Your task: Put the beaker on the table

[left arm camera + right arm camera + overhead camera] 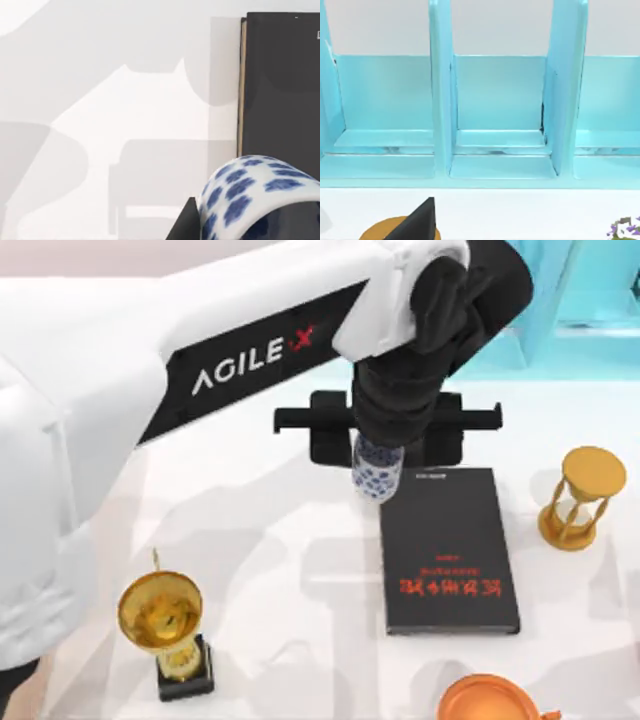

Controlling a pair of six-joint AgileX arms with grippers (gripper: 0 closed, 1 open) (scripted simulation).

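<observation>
The left gripper (pixel 385 455) grips the beaker (pixel 377 470) just beside the black book's (pixel 448 550) upper left corner, over the table (pixel 280 540). Nearby: gold trophy (pixel 165 625), hourglass (pixel 580 498), orange vessel (pixel 490 700). The right wrist view adds a light-blue rack (pixel 495 115).

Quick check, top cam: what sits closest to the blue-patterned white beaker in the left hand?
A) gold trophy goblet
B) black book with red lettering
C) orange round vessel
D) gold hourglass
B. In the top view the small white cylindrical beaker with blue pattern, held by the left hand, sits right at the corner of the flat black book with red lettering; the left wrist view shows the book's edge just beyond the beaker.
</observation>
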